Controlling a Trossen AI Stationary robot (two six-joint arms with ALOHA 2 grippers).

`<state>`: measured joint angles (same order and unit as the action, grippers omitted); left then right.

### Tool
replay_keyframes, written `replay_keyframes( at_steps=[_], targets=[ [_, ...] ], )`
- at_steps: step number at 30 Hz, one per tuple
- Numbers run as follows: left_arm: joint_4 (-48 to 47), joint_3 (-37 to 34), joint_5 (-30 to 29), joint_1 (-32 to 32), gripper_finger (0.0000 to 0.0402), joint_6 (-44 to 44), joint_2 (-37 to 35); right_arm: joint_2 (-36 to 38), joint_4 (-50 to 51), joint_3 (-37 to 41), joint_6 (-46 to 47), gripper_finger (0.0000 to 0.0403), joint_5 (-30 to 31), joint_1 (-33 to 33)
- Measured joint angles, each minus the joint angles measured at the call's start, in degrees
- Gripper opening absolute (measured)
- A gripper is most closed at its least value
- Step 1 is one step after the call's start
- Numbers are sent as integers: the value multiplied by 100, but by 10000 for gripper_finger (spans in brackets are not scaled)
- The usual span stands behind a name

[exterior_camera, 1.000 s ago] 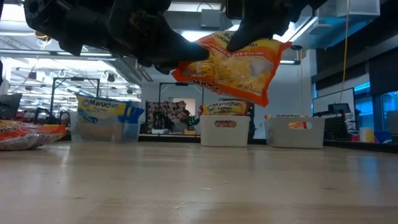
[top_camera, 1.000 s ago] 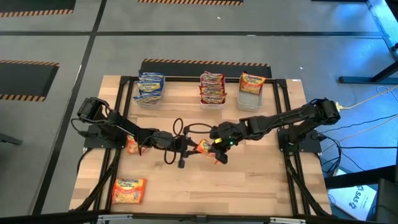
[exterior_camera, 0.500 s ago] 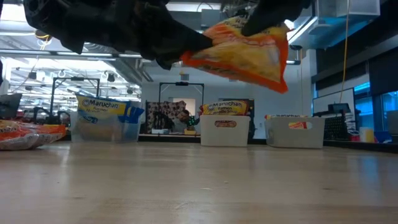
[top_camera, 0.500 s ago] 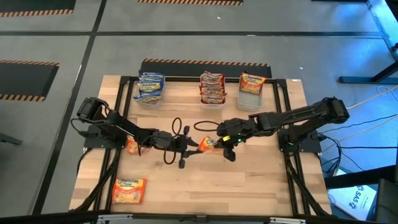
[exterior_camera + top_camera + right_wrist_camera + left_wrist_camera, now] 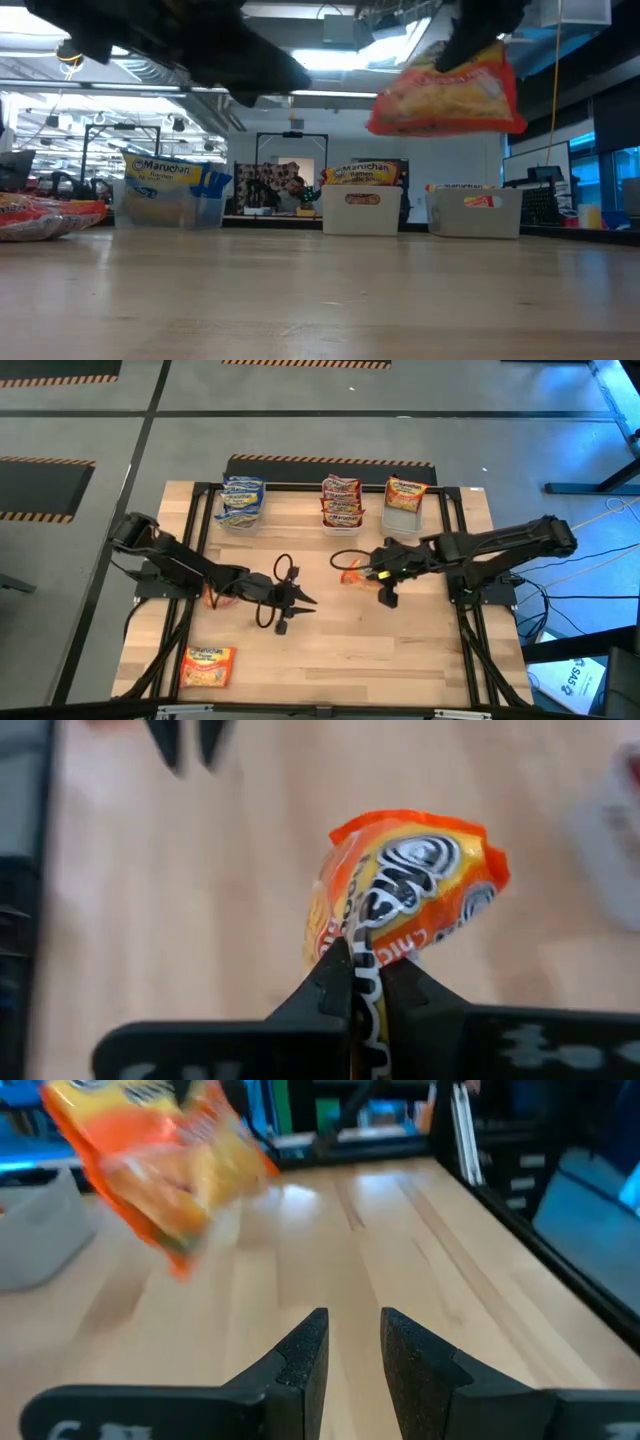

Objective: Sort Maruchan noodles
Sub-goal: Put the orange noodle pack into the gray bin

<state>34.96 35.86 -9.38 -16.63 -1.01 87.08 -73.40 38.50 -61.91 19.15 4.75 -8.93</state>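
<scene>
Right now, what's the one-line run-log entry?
right gripper: jaws shut on orange packet, lifted | left gripper: empty, mid-table | orange-packet bin: beyond

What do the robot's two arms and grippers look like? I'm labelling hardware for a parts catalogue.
Both arms are dark, nearly black, jointed links. The left arm carries looping black cables near its wrist. The right arm shows a small green light near its wrist. The left gripper has two flat, dark, tapered fingers. The right gripper has the same dark fingers on a crossbar with faint pale markings.
</scene>
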Motion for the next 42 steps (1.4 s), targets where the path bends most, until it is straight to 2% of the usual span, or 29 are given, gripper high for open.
replay_keyframes(
  at_steps=[4,8,11,19,30,35,40,42],
  targets=[
    [-913,-52,-2,-81,87,-18,-415,312,766,-1,-672,1,723,190],
    [-1094,-260,13,-113,88,-46,-743,490,1458,-2,-1245,1,1381,731],
    [-1027,-482,123,-85,88,-52,-974,523,1755,-2,-1825,1,1576,1328],
    [-996,-1000,118,242,88,-197,-1442,390,1559,-2,-3760,2,1607,3175],
    [-934,-1029,332,707,88,-140,-1488,-163,1177,52,-5944,2,457,5066],
    [-920,-1029,479,810,88,-121,-1488,-474,502,127,-6667,1,-44,5428],
    [-920,-1029,467,816,88,-105,-1486,-851,306,129,-7028,1,-692,5754],
    [-920,-1029,463,816,88,-80,-1486,-1013,260,130,-7142,1,-729,5842]
  ],
)
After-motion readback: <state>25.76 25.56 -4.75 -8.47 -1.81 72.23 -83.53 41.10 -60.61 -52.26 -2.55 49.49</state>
